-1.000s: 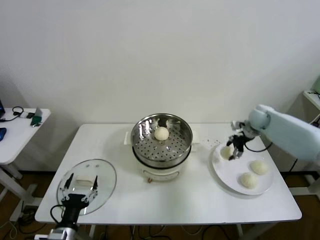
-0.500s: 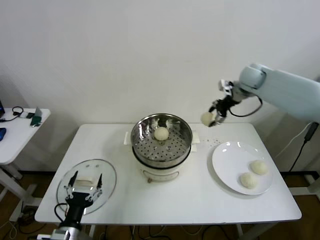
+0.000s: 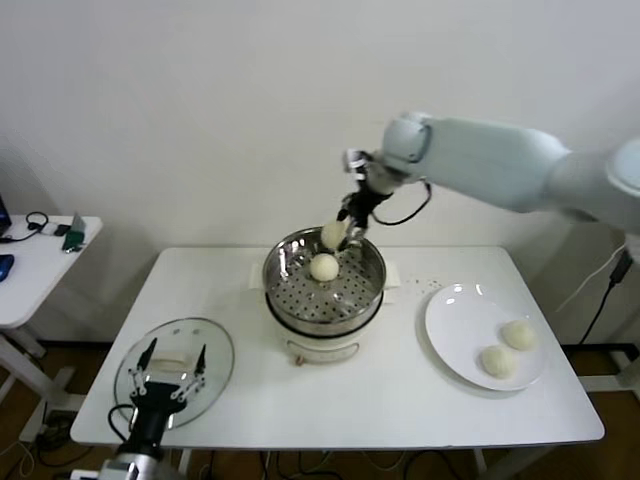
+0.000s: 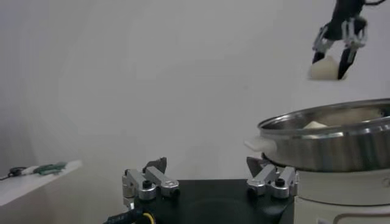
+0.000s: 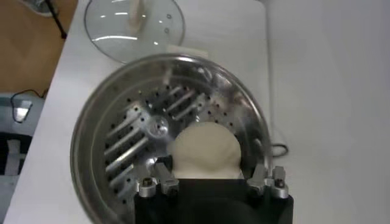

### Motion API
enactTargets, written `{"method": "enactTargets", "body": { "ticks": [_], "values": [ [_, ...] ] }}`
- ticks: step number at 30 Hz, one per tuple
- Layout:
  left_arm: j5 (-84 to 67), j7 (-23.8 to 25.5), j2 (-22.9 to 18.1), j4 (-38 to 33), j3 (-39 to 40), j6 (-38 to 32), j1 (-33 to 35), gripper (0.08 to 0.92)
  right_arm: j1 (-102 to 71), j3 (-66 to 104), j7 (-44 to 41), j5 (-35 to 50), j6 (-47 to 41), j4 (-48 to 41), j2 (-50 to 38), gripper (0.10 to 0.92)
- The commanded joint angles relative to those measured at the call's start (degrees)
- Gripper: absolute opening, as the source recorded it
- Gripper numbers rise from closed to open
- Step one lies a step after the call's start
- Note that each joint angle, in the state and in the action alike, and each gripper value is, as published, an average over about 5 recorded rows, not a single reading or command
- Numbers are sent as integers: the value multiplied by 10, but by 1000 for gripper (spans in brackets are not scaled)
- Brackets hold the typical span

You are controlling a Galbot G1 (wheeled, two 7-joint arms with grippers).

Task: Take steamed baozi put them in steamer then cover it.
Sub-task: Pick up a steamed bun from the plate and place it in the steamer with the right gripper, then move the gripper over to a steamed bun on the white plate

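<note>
Left tool (image 3: 167,375): hung wide open over the glass lid (image 3: 175,368) at the counter's (image 3: 380,400) near left corner.
Plate (image 3: 455,340): carried two baozi, well apart from the right tool.
Steamer (image 3: 323,285): one baozi (image 3: 323,267) lay inside, under the right tool.
Right tool (image 3: 345,232): clamped a baozi (image 3: 333,235) above the steamer's far rim.

White table (image 3: 400,400) carries steamer (image 3: 323,290), glass lid (image 3: 175,370), white plate (image 3: 450,335)
</note>
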Motion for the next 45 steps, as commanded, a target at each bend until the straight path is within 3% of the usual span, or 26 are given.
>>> {"method": "enactTargets", "body": {
  "ticks": [1,23,32,40,45],
  "values": [
    [-7,0,8,-4,-5,-3,8,823,-46,-18,21,12,-8,-15,80,712],
    [-10,0,1,7,-1,0,-2,823,-104,-16,35,-40,-3,-34,79,723],
    [-8,0,1,7,1,3,-6,823,-83,-2,24,-39,-12,-24,65,819],
    [-7,0,2,7,0,3,-6,823,11,-15,-27,-53,1,41,-16,823],
    [-13,-1,-1,0,-4,15,-12,823,74,-35,-38,-69,10,110,-119,823]
  ]
}}
